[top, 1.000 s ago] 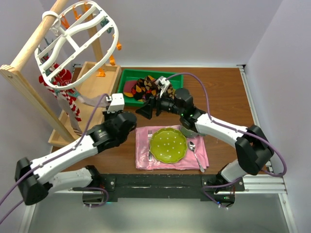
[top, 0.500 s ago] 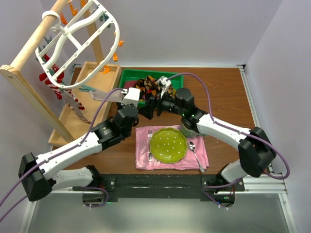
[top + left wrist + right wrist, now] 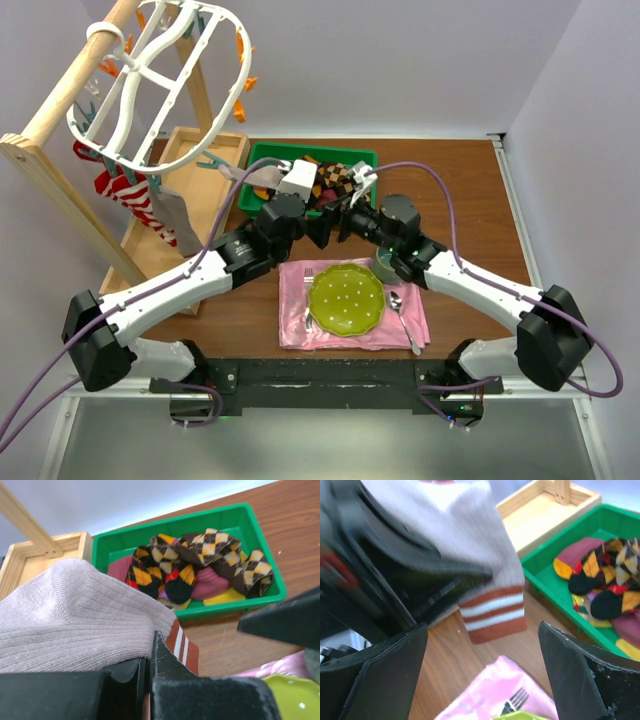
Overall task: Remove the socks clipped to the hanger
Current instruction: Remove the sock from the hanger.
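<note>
The white oval hanger [image 3: 70, 118] hangs from the wooden pole at the far left. A red-and-white striped sock [image 3: 135, 192] and a grey one [image 3: 172, 218] dangle below it. My left gripper [image 3: 151, 650] is shut on a grey ribbed sock [image 3: 75, 610] with a rust-and-white cuff [image 3: 492, 612]. It holds the sock just in front of the green bin [image 3: 175, 517]. My right gripper [image 3: 482, 630] stands wide open facing it, with the cuff hanging between its fingers, untouched. In the top view both grippers, left [image 3: 303, 196] and right [image 3: 328, 222], meet beside the bin.
The green bin [image 3: 262, 158] holds argyle [image 3: 210, 550], maroon and yellow socks. A pink napkin [image 3: 300, 325] with a green plate [image 3: 346, 298], fork and spoon [image 3: 400, 312] lies near the front. A wooden tray [image 3: 180, 140] and rack post [image 3: 60, 195] stand at left.
My left arm swung right from under the hanger to the bin, carrying the grey sock. The hanger rocked upward. My right gripper opened wider and drew back slightly to the right.
</note>
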`<act>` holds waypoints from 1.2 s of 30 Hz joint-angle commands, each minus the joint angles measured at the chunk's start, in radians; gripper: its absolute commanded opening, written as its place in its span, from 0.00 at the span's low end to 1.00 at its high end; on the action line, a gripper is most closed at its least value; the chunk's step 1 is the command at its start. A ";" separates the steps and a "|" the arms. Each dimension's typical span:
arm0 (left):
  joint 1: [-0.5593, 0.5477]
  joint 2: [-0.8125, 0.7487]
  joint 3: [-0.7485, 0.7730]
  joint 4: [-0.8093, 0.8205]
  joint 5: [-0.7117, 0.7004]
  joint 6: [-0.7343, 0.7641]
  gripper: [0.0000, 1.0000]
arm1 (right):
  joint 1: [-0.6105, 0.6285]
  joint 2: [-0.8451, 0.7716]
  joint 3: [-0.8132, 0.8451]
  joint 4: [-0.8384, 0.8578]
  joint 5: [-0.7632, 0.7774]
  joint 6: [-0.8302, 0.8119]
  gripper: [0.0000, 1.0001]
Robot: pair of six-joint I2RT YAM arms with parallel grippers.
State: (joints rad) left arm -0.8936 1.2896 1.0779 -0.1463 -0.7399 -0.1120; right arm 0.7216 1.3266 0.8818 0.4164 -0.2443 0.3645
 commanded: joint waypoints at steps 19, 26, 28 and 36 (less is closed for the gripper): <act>-0.005 0.119 0.238 -0.206 0.126 -0.204 0.00 | 0.004 0.074 -0.083 0.205 0.034 -0.022 0.97; -0.005 0.132 0.264 -0.243 0.148 -0.227 0.00 | 0.021 0.112 -0.037 0.223 0.135 -0.029 0.98; -0.005 0.134 0.264 -0.251 0.146 -0.235 0.00 | 0.021 0.114 -0.035 0.237 0.161 -0.021 0.98; -0.005 0.137 0.255 -0.239 0.181 -0.249 0.00 | 0.032 0.135 -0.024 0.265 0.180 0.005 0.65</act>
State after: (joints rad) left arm -0.8906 1.4178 1.3003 -0.3912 -0.6125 -0.3340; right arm 0.7418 1.4483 0.8024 0.6025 -0.1005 0.3580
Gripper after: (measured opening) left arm 0.029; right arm 0.779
